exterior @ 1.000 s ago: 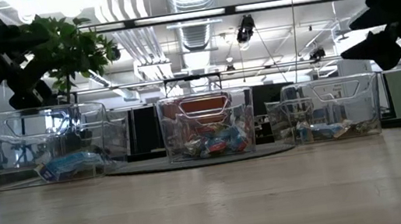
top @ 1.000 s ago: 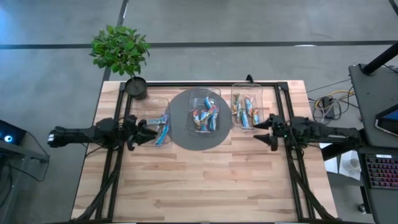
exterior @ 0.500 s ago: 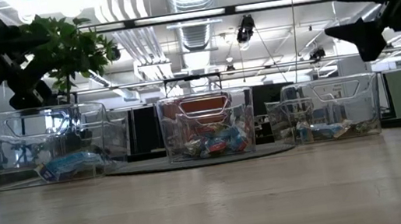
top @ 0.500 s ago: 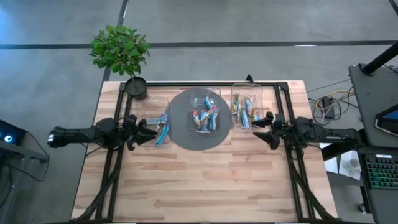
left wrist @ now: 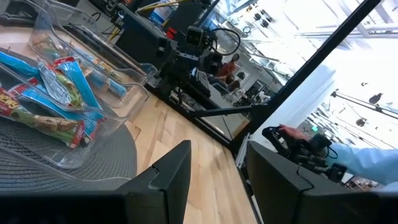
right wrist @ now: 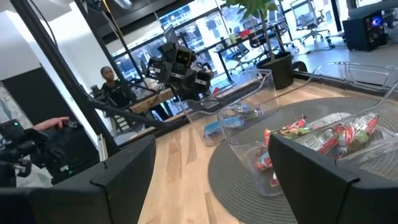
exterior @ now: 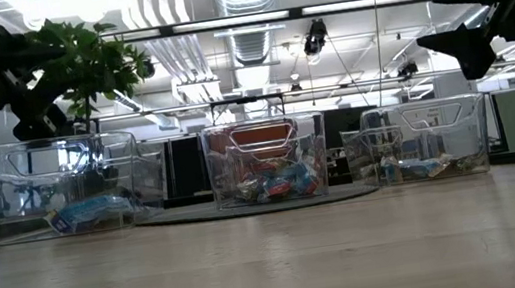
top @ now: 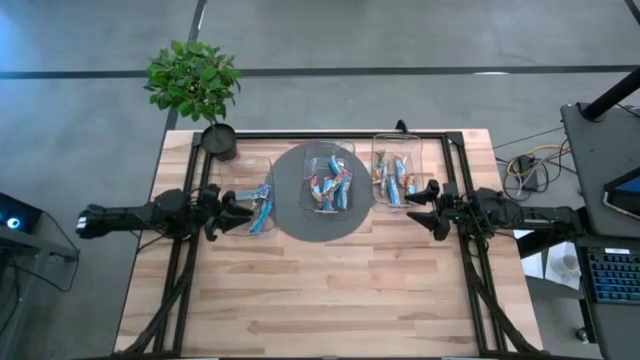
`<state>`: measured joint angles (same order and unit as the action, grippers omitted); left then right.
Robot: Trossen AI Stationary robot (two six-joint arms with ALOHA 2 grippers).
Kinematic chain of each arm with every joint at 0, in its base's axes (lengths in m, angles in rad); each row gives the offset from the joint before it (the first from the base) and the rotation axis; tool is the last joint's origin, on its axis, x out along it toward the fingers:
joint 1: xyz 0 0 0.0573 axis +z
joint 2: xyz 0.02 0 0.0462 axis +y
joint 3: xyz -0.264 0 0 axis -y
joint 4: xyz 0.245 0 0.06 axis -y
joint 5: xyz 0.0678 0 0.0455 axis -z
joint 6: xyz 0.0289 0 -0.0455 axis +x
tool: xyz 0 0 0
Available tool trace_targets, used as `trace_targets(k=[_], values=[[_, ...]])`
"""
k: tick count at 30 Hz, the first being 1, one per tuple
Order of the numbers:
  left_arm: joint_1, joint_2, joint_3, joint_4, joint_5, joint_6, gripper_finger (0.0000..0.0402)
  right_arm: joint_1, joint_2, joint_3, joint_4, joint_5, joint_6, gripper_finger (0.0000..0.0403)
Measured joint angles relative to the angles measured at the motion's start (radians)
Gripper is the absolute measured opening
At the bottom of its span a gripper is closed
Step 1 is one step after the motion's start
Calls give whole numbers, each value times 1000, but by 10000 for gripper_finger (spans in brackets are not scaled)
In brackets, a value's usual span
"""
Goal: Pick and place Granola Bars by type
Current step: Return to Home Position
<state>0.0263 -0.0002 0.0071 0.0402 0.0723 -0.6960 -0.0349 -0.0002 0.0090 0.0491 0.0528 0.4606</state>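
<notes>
My left gripper [top: 241, 213] hangs left of centre in the high view, jaws spread and empty, above the left side of the left bin [top: 243, 163]. The bars [top: 260, 205] in that bin lie just right of my fingertips, none between them. My right gripper [top: 417, 203] hangs right of centre, jaws spread and empty, beside the right bin [top: 398, 139], with that bin's bars just left of the tips. More bars fill the middle bin [top: 330, 147] on the mat [top: 290, 215].

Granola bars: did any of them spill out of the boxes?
Nothing stands out. Every granola bar in view lies inside one of the three clear bins, all upright. The left gripper and right gripper hover open at the row's ends.
</notes>
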Motion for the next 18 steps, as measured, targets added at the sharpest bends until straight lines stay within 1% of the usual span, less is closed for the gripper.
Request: trace_targets(k=[6, 18], values=[[22, 0, 0, 0, 0, 0, 138, 0, 16, 0, 0, 0, 0, 301], [25, 0, 0, 0, 0, 0, 138, 0, 16, 0, 0, 0, 2, 302]])
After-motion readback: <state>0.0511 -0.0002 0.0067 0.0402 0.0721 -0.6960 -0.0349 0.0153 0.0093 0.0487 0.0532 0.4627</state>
